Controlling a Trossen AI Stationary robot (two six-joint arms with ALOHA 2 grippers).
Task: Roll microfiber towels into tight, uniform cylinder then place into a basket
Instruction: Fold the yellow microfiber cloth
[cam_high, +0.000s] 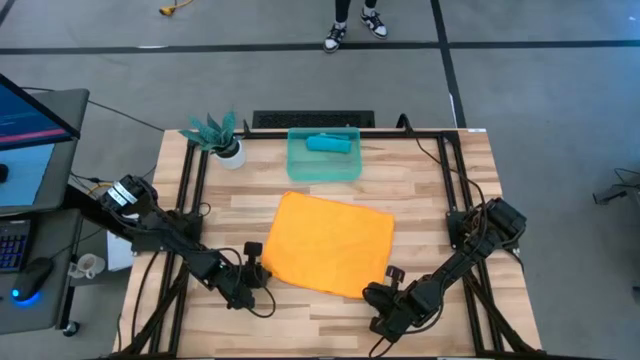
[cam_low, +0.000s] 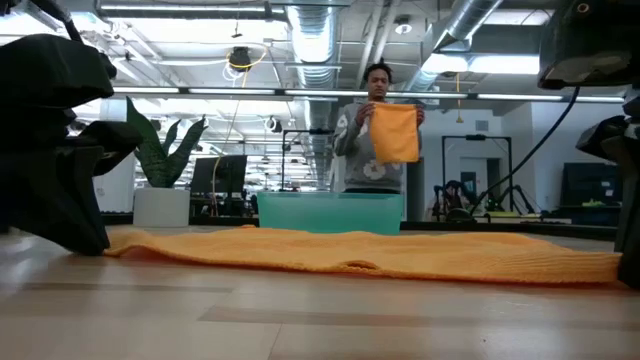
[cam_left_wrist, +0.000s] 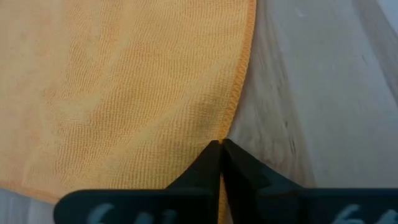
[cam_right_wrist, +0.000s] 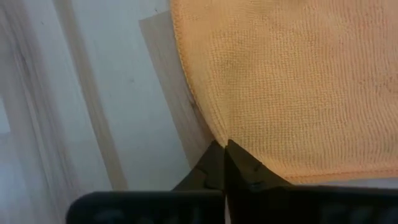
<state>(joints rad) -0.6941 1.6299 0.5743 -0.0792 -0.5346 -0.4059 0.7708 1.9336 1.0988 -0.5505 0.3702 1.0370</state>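
On the wooden counter (cam_high: 420, 190), the flat bright orange microfiber towel (cam_high: 330, 242) is pinched at its near corners by the closed left gripper (cam_high: 256, 268) and right gripper (cam_high: 385, 285), unrolled, while the rolled teal-blue towel (cam_high: 328, 143) already lies inside the translucent teal plastic basket (cam_high: 324, 172).

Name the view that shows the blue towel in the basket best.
The high view: the blue towel lies rolled inside the basket, seen from above. The low view shows only the basket's wall, hiding it. Neither wrist view shows it, just the orange towel.
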